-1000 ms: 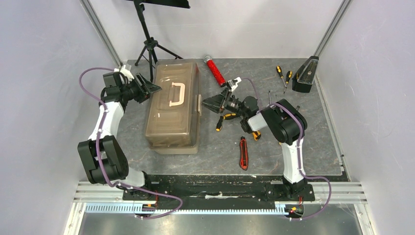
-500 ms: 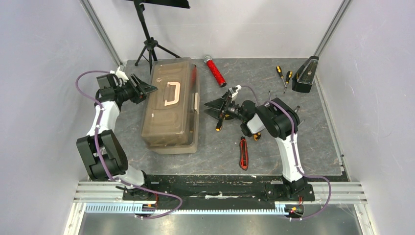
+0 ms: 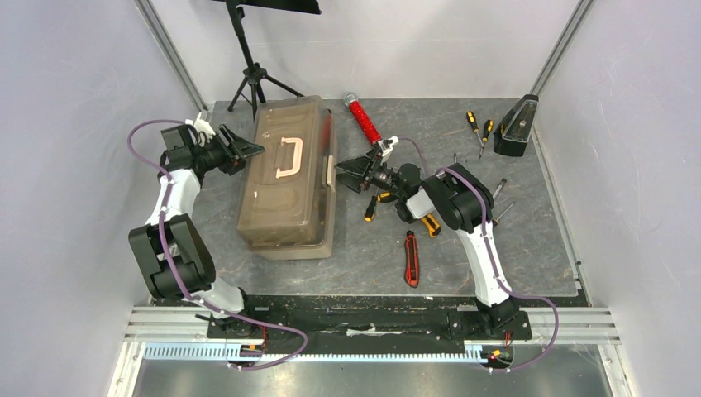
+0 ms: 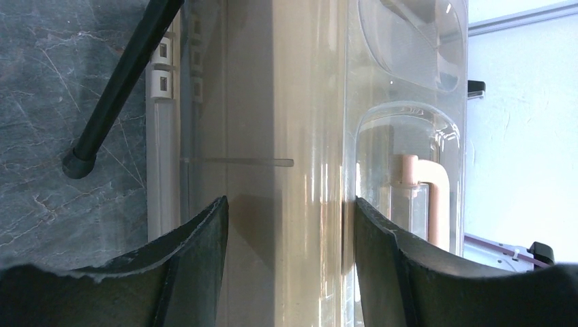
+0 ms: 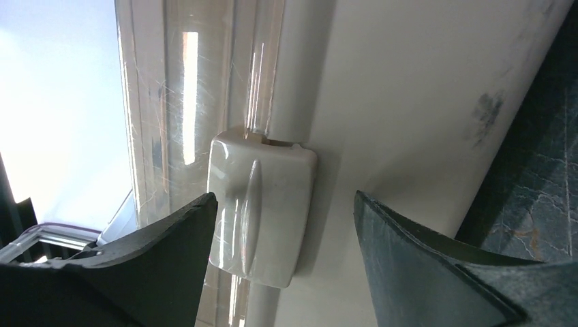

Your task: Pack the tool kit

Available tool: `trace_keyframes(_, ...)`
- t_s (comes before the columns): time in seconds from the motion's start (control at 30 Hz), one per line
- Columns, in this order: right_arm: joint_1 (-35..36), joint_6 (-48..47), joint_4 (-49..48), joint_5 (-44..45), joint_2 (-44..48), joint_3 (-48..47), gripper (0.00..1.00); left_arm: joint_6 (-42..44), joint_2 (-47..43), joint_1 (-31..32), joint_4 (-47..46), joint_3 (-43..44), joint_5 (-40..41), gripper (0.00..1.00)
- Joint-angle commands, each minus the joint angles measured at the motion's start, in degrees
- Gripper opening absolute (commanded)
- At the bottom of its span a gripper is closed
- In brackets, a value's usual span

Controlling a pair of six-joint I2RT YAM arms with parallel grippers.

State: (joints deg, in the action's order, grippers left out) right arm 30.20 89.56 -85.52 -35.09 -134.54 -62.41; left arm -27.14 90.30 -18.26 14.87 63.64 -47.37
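The toolbox (image 3: 285,186) sits left of centre on the grey, veined table (image 3: 537,240) with its lid shut. Its long axis runs far to near, the near end a touch to the left, and the cream handle (image 3: 283,157) lies along that axis on top. The walls are translucent tan plastic, smooth, lightly scratched and round-cornered. The left gripper (image 3: 250,150) stands at the box's left wall with its jaws well apart and holding nothing; whether its tips touch the wall I cannot tell. The right gripper (image 3: 345,174) faces the right wall with its jaws wide, the cream rectangular latch (image 5: 262,204) between its fingers (image 5: 422,272) but not pinched. Right of the box lie a red utility knife (image 3: 411,258) and a black-orange screwdriver (image 3: 376,203), with two more screwdrivers (image 3: 478,126) near the far right corner.
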Motion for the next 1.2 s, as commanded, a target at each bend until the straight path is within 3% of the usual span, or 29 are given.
trace_keyframes(0.0, 2.3, 0.7, -26.7, -0.9, -0.2, -3.2, 0.76, 4.9, 13.4, 1.9, 18.2, -7.7, 19.2, 0.24)
trace_keyframes(0.53, 3.2, 0.5, -26.8, -5.0, 13.0, 2.5, 0.70, 4.4, 10.4, 3.0, 16.5, -11.3, 9.6, 0.14)
trace_keyframes(0.67, 3.3, -0.3, -26.9, -5.4, 15.2, 5.9, 0.69, 3.1, 7.8, 5.0, 15.5, -13.4, 10.5, 0.11)
trace_keyframes(1.0, 2.2, -2.4, -26.8, -3.7, 19.1, 11.9, 0.64, -12.0, -2.2, 9.0, 1.5, -23.1, 10.0, 0.02)
trace_keyframes(1.17, 1.6, -3.0, -26.8, -3.7, 22.0, 12.7, 0.53, -17.9, -6.1, 9.5, -3.7, -27.3, 13.4, 0.02)
